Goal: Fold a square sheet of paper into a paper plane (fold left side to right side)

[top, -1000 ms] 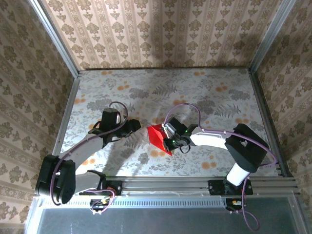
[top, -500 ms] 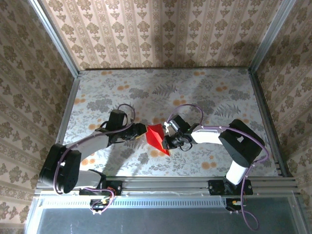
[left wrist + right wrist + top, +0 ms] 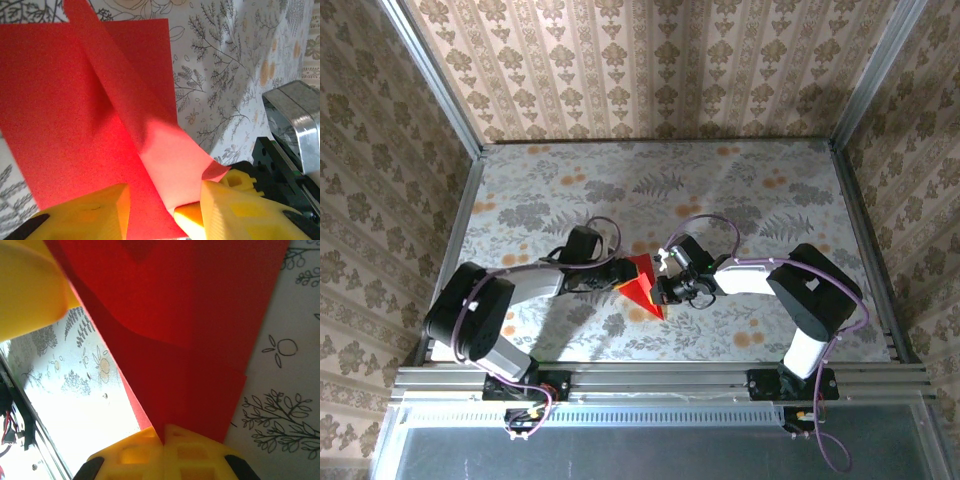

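The red sheet of paper lies partly folded on the flowered table between my two grippers. My left gripper stands at its left edge. In the left wrist view its yellow fingers are spread apart, and a lifted flap of the red sheet runs down between them, so the left gripper is open. My right gripper is at the paper's right side. Seen from the right wrist, the right gripper is shut on an edge of the folded red sheet.
The flowered table top stretches behind and to both sides, with metal rails along the near edge and patterned walls around. A purple cable loops over the right arm. The right gripper's metal body sits close to my left fingers.
My left arm has swung right until its gripper reached the paper's left edge, and the flap there has lifted. The right gripper has stayed clamped on the paper, shifting slightly.
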You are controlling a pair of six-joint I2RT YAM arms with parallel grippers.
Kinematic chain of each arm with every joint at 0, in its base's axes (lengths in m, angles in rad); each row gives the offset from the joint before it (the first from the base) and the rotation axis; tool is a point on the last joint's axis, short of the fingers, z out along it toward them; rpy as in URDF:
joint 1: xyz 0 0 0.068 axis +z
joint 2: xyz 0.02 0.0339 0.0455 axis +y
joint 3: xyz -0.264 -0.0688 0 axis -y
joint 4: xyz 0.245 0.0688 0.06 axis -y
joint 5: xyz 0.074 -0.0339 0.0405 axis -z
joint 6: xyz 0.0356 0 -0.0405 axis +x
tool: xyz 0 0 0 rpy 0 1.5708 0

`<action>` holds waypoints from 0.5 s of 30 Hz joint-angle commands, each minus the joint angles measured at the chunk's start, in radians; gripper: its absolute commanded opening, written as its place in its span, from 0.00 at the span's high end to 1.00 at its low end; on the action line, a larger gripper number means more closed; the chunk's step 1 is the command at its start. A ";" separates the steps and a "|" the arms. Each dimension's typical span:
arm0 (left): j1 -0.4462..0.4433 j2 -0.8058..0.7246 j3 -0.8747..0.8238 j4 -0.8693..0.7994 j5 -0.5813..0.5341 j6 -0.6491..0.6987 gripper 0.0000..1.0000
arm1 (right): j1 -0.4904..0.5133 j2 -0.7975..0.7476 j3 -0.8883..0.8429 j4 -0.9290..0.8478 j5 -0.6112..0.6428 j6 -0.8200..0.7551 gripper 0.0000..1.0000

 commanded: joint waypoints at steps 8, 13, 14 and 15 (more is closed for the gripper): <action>-0.016 0.105 0.073 0.012 -0.019 0.017 0.60 | -0.005 0.025 -0.010 0.023 -0.044 0.009 0.95; -0.024 0.149 0.097 -0.031 -0.045 0.042 0.61 | -0.005 0.030 -0.013 0.027 -0.047 0.008 0.92; -0.025 0.155 0.098 -0.034 -0.049 0.044 0.61 | -0.005 0.029 -0.013 0.027 -0.048 0.007 0.90; -0.025 0.159 0.100 -0.038 -0.054 0.047 0.61 | -0.005 0.030 -0.014 0.027 -0.049 0.007 0.89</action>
